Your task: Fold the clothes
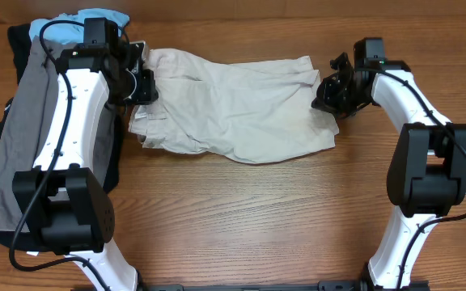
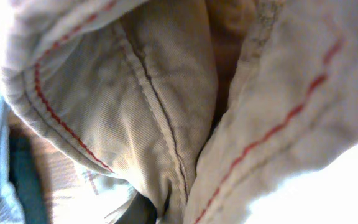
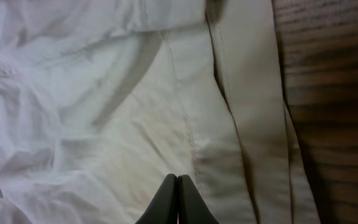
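A brown wooden table with grain running side to side carries everything. The beige shorts lie spread out and wrinkled on its far middle, their left end held up off the wood by the left gripper. Left of the shorts a dark cloth rests on the table with a grey garment over it. Beyond the shorts' left end, a light-blue garment is bunched at the far edge.

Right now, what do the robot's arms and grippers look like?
Both arms are alike: the left arm and right arm have white links joined by black joint housings, with thin black cables looped along them. The left gripper and right gripper are black, the right's fingers tapering to points.
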Controlling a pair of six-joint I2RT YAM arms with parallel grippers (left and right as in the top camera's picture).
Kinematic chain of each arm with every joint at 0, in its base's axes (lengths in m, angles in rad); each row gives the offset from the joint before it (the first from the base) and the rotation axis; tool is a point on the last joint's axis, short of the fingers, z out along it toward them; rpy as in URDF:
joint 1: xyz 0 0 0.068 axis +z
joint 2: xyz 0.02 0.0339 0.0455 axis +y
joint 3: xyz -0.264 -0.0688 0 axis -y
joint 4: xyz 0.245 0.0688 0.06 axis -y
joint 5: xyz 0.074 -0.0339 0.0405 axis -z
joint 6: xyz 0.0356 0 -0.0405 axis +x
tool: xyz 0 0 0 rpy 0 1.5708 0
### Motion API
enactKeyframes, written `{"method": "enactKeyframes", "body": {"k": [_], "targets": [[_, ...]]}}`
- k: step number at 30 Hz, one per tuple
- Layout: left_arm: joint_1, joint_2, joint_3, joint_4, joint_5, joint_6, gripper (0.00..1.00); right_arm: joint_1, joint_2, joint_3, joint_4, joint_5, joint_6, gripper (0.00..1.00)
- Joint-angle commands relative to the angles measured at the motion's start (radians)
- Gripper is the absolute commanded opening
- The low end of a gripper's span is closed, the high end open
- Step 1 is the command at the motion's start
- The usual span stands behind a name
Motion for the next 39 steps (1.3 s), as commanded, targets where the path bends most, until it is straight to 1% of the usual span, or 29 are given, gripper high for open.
{"method": "enactKeyframes", "body": {"k": [1,3,4,7,14,18,20,23,25,28,30,33,37,39], "targets": [[-0.045,-0.006,0.041,0.023,0.114,-0.038,0.04,-0.002,-0.037,-0.035,0.025,0.018,0.014,0.04],[-0.09,-0.006,0.041,0.038,0.115,-0.053,0.04,-0.002,-0.037,-0.048,0.037,0.026,0.016,0.04],[-0.137,-0.006,0.041,0.059,0.114,-0.072,0.04,-0.002,-0.037,-0.056,0.047,0.027,0.019,0.04],[-0.214,-0.006,0.041,0.108,0.098,-0.122,0.04,-0.002,-0.037,-0.078,0.076,0.036,0.031,0.04],[-0.354,-0.006,0.041,0.244,0.064,-0.229,0.04,-0.006,-0.038,-0.092,0.093,0.053,0.069,0.04],[-0.412,0.0,0.041,0.3,-0.024,-0.27,0.04,-0.019,-0.038,-0.092,0.093,0.027,0.072,0.04],[-0.438,0.016,0.041,0.343,-0.024,-0.29,0.04,-0.027,-0.038,-0.092,0.093,0.022,0.072,0.04],[-0.447,0.032,0.041,0.36,-0.038,-0.299,0.04,-0.03,-0.038,-0.092,0.092,0.022,0.072,0.04],[-0.441,0.031,0.042,0.348,-0.074,-0.299,0.04,-0.03,-0.038,-0.092,0.091,0.021,0.072,0.04],[-0.394,0.014,0.043,0.318,-0.077,-0.299,0.04,-0.03,-0.038,-0.085,0.096,-0.023,0.071,0.04],[-0.327,-0.01,0.065,0.243,-0.061,-0.283,0.04,-0.03,-0.04,-0.056,0.087,-0.065,0.071,0.04],[-0.257,-0.019,0.129,0.107,-0.043,-0.222,0.04,-0.029,-0.052,-0.014,0.059,-0.084,0.071,0.04],[-0.175,-0.019,0.256,-0.121,-0.051,-0.106,0.04,-0.019,-0.073,0.045,-0.007,-0.084,0.058,0.04],[-0.153,-0.019,0.302,-0.193,-0.074,-0.078,0.04,-0.014,-0.084,0.06,-0.032,-0.083,0.049,0.04]]}}
